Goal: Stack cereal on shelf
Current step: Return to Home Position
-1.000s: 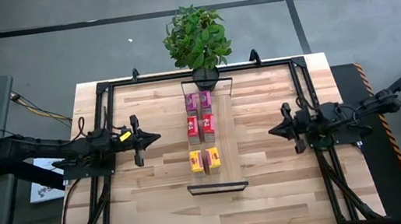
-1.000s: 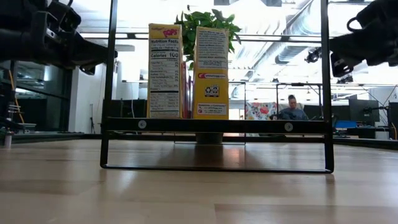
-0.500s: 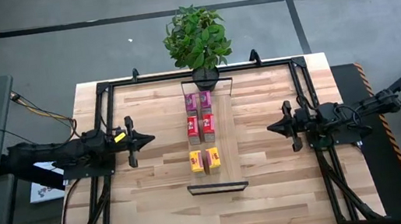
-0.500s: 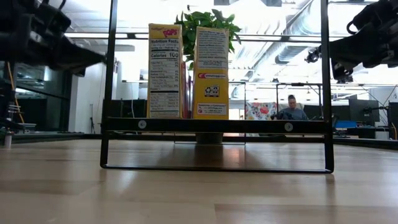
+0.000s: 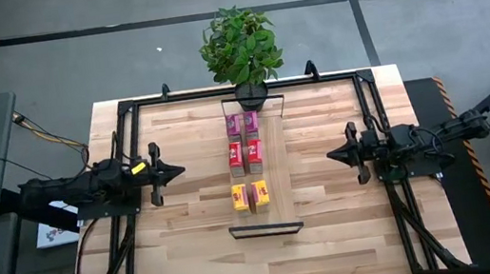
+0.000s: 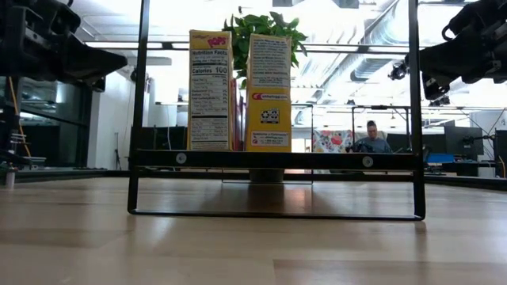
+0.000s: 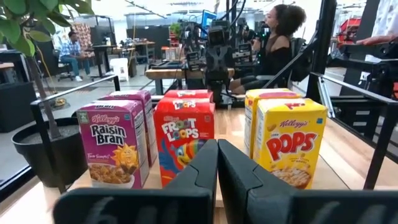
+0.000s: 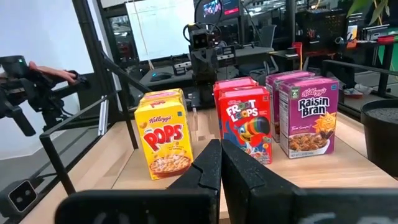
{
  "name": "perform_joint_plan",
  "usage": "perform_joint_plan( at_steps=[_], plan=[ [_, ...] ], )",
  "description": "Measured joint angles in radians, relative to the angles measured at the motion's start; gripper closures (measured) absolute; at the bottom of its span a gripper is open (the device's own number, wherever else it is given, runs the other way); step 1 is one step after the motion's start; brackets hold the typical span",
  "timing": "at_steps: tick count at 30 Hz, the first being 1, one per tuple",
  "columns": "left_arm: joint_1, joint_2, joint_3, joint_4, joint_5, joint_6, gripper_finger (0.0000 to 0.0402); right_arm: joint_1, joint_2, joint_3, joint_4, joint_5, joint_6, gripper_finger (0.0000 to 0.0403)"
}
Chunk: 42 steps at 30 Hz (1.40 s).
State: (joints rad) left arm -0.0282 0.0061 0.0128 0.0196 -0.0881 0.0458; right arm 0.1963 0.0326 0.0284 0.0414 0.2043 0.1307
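Six cereal boxes stand upright on their bottoms in three pairs along the shelf (image 5: 278,182), a light board in the middle of the table. The pink pair (image 5: 242,124) is farthest, the red pair (image 5: 247,155) in the middle, the yellow pair (image 5: 250,195) nearest. In the left wrist view they read Raisin Bran (image 7: 114,144), Froot Loops (image 7: 184,140) and Pops (image 7: 291,140). My left gripper (image 5: 179,172) is shut and level, left of the shelf, holding nothing. My right gripper (image 5: 331,156) is shut and level, right of the shelf, also holding nothing.
A potted plant (image 5: 241,49) stands at the shelf's far end. A black metal frame (image 5: 124,125) runs around the table's edges. Bare wood lies between each gripper and the shelf. People sit in the room behind (image 6: 371,136).
My left gripper has drawn back toward the table's left edge, away from the shelf, staying shut and level. The boxes have not moved.
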Motion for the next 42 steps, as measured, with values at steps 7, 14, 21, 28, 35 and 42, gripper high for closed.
perform_joint_plan(
  at_steps=[7, 14, 21, 28, 35, 42],
  plan=[
    [0.0, -0.002, 0.0, 0.001, 0.0, 0.0, 0.0398, 0.003, -0.032, -0.018, 0.009, -0.003, 0.0, 0.0402],
    [0.0, -0.002, 0.0, 0.001, 0.0, 0.0, 0.0398, -0.036, -0.032, -0.019, 0.007, -0.018, 0.0, 0.0402],
    [0.001, -0.002, 0.0, 0.002, -0.001, 0.0, 0.0398, -0.079, -0.026, -0.019, 0.008, -0.017, 0.0, 0.0402],
    [0.001, -0.002, 0.0, 0.002, -0.001, 0.0, 0.0398, -0.079, -0.024, -0.019, 0.007, -0.017, 0.0, 0.0402],
    [0.002, -0.002, 0.0, 0.002, -0.001, 0.0, 0.0398, -0.079, -0.024, -0.019, 0.007, -0.017, 0.0, 0.0402],
    [0.002, -0.002, 0.0, 0.002, -0.001, 0.0, 0.0398, -0.079, -0.024, -0.019, 0.007, -0.017, 0.0, 0.0402]
  ],
)
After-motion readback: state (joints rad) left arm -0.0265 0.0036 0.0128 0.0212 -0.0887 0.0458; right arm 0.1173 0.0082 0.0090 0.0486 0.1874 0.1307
